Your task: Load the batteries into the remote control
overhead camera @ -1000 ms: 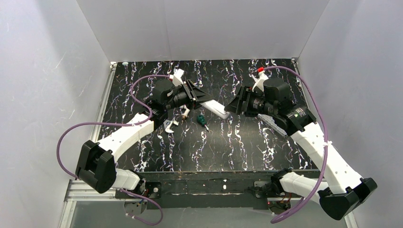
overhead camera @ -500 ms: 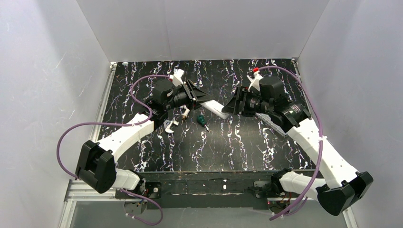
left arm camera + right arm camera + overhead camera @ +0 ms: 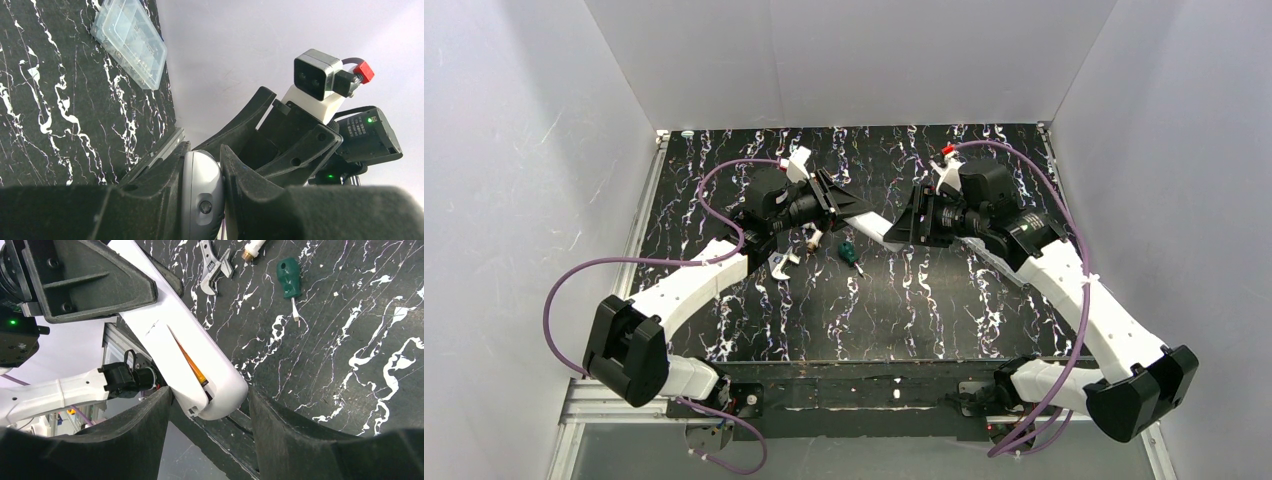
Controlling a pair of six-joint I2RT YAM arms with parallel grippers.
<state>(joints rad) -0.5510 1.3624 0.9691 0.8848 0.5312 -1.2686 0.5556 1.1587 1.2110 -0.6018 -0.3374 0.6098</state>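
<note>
My left gripper is shut on the white remote control and holds it above the table, pointing right. In the left wrist view the remote control's rounded end sits pinched between the left gripper fingers. My right gripper is open, its fingers either side of the free end of the remote control, with a gap on the right side. One orange battery lies in the recess in the remote's back. From above, the right gripper meets the remote's tip.
A green-handled screwdriver, a small wrench and a white fitting with a brass end lie on the black marbled table under the remote. A clear plastic box rests near the right arm.
The right arm has moved left toward the remote, bringing its open fingers around the remote's free end. The left arm and the remote have stayed still.
</note>
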